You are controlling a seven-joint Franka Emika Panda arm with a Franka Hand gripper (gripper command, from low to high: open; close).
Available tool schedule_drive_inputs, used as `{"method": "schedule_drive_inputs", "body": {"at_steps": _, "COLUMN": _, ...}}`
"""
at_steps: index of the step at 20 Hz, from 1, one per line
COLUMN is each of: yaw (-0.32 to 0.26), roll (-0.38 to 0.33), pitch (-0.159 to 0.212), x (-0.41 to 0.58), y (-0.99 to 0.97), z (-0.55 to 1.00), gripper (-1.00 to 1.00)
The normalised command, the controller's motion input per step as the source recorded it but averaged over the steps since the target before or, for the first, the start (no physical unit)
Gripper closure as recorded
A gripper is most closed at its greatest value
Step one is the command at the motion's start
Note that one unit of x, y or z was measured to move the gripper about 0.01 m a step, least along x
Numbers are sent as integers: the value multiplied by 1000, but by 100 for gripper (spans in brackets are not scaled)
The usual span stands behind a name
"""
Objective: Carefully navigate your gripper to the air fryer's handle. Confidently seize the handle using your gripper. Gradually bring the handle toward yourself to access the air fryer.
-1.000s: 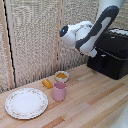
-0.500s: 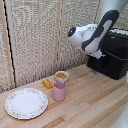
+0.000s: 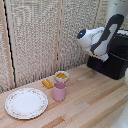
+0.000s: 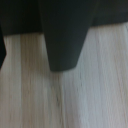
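Observation:
The black air fryer point(image 3: 117, 64) stands on the wooden table at the exterior view's right. The white and dark-grey arm point(image 3: 95, 38) reaches down in front of it and hides its front. My gripper point(image 3: 103, 55) is at the arm's low end, close to the fryer's front; its fingers do not show. In the wrist view the chunky black handle point(image 4: 65, 40) juts from the dark fryer body point(image 4: 20, 15) above the wood, very close and blurred. One finger's black tip shows at the left edge there.
A pink cup point(image 3: 59, 91), a small bowl with yellow food point(image 3: 62, 76) and a yellow block point(image 3: 47, 83) stand mid-table. A flowered plate point(image 3: 26, 103) lies at the exterior view's left. A woven screen point(image 3: 40, 35) backs the table point(image 3: 90, 107).
The arm has moved toward the exterior view's right and closer to the air fryer's front. Cup, bowl and plate have not moved.

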Motion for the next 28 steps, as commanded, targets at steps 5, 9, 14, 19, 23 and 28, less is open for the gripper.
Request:
{"method": "schedule_drive_inputs", "body": {"at_steps": 5, "yaw": 154, "roll": -66, "pitch": 0, "x": -1, "y": -484, "z": -38, "gripper": -100}}
{"method": "schedule_drive_inputs", "body": {"at_steps": 9, "yaw": 79, "roll": -26, "pitch": 17, "x": 10, "y": -223, "z": 37, "gripper": 100}}
{"method": "schedule_drive_inputs", "body": {"at_steps": 14, "yaw": -9, "roll": -2, "pitch": 0, "x": -3, "y": -6, "z": 0, "gripper": 100}}
{"method": "schedule_drive_inputs", "body": {"at_steps": 19, "yaw": -27, "roll": 31, "pitch": 4, "x": 9, "y": -47, "z": 35, "gripper": 100}}
{"method": "schedule_drive_inputs", "body": {"at_steps": 23, "yaw": -19, "roll": 223, "pitch": 58, "x": 0, "y": -152, "z": 379, "gripper": 100}}
{"method": "schedule_drive_inputs", "body": {"at_steps": 28, "yaw": -7, "roll": 242, "pitch": 116, "x": 2, "y": -161, "z": 423, "gripper": 100}}
